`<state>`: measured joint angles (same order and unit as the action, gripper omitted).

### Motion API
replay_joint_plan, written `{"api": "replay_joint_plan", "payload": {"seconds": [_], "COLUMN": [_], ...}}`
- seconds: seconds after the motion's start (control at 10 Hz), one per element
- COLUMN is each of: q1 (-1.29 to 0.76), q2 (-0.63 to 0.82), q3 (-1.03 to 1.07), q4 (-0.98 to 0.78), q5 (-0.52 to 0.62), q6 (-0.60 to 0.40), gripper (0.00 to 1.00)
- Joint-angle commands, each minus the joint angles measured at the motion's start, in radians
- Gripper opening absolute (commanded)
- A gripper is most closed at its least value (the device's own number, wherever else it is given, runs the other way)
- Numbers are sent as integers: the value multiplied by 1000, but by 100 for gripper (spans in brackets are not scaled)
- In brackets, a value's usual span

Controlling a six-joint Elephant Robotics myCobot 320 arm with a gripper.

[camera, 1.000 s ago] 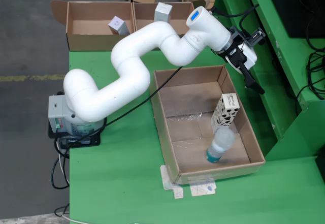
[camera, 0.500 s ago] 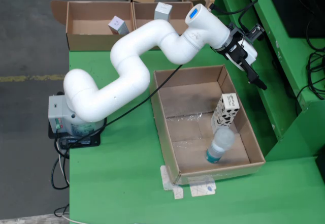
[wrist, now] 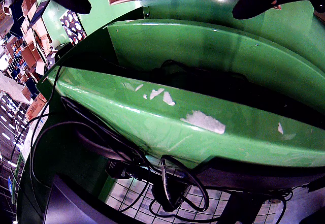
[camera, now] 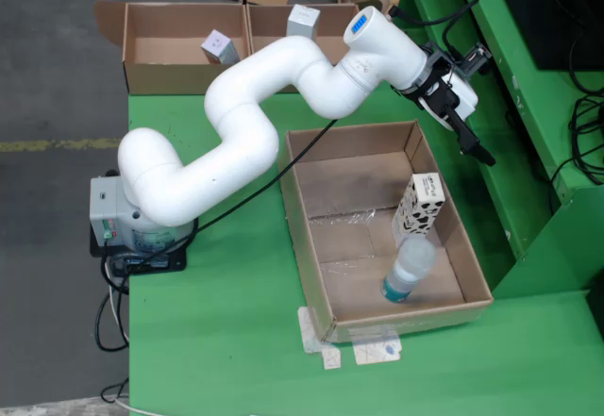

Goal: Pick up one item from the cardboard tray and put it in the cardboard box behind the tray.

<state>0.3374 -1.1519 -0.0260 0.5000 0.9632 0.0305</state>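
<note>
Green tabletop (camera: 226, 341) carries the tray (camera: 311, 246); my gripper (camera: 469, 142) hangs empty, fingers spread, outside its far right corner. Spotted carton (camera: 418, 207) stands against the tray's right wall, bottle near its front end. I should swing inward, then descend squarely. No readable writing.

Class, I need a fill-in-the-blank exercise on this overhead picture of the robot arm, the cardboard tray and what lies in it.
1. The tray holds a clear plastic ____ standing near its front end.
2. Beside the bottle stands a white carton marked with ____ spots.
3. The gripper hangs above the tray's far ____ corner.
4. The table is painted ____.

Missing words: bottle; black; right; green
</note>
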Motion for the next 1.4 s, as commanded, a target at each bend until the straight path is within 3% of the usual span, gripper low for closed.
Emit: {"api": "replay_joint_plan", "payload": {"seconds": [0.0, 0.1, 0.2, 0.3, 0.5, 1.3], "q1": [7, 5, 2, 0, -2, -3], "q2": [58, 58, 57, 53, 51, 22], "q3": [26, 26, 26, 26, 26, 26], "q4": [12, 12, 12, 12, 12, 12], "q5": [-10, -10, -10, -10, -10, -10], "q6": [0, -86, -91, -6, -81, -54], "gripper": [100, 100, 100, 100, 100, 100]}}
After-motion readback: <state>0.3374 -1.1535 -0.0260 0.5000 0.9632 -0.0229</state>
